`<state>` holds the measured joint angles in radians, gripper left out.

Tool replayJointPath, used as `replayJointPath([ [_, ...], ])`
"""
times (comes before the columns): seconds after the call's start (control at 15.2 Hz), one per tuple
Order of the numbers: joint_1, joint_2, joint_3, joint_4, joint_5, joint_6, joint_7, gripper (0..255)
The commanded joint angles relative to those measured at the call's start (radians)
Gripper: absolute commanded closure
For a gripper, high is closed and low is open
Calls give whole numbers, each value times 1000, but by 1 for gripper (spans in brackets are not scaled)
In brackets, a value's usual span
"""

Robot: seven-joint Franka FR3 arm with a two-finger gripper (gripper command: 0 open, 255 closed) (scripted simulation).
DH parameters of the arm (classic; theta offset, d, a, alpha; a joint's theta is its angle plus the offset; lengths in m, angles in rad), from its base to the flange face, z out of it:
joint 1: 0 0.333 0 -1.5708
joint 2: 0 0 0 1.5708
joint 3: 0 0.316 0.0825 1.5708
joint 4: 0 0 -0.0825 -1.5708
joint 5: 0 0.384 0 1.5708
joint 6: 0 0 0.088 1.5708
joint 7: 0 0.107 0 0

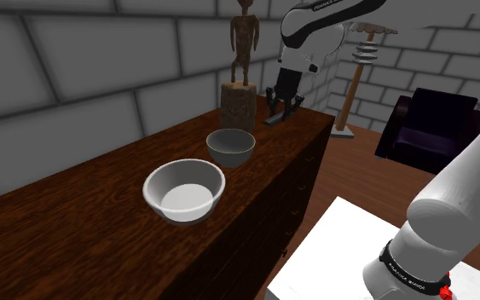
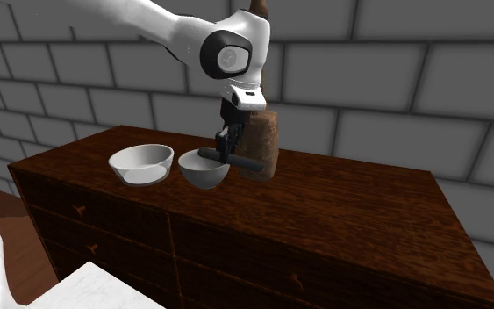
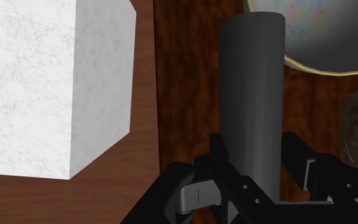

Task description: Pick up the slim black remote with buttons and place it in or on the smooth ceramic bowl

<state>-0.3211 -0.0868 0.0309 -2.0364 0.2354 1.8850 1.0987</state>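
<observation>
Fingers [image 3: 216, 158] around dark remote [image 3: 250, 95] over dresser [image 3: 184, 63]

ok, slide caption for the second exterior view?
Claw grips the dark remote beside the grey bowl on a wooden dresser, white bowl further along.

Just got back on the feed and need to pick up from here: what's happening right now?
The arm's black hand is shut on the slim dark remote, with the fingers clasping it on both sides. It holds the remote low over the wooden dresser, next to the carved statue's block. One end of the remote reaches toward the grey bowl, and the white bowl sits beside that one. The remote is not in a bowl yet.
</observation>
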Motion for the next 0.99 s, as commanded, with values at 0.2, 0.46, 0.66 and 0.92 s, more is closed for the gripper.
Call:
replayJointPath([
  [0.2, 51, 43, 57, 40, 8, 27, 102, 255],
  [0.46, 96, 101, 105, 95, 7, 50, 192, 255],
  [0.66, 131, 153, 137, 148, -2, 63, 261, 255],
  [0.92, 162, 207, 162, 194, -13, 84, 317, 255],
])
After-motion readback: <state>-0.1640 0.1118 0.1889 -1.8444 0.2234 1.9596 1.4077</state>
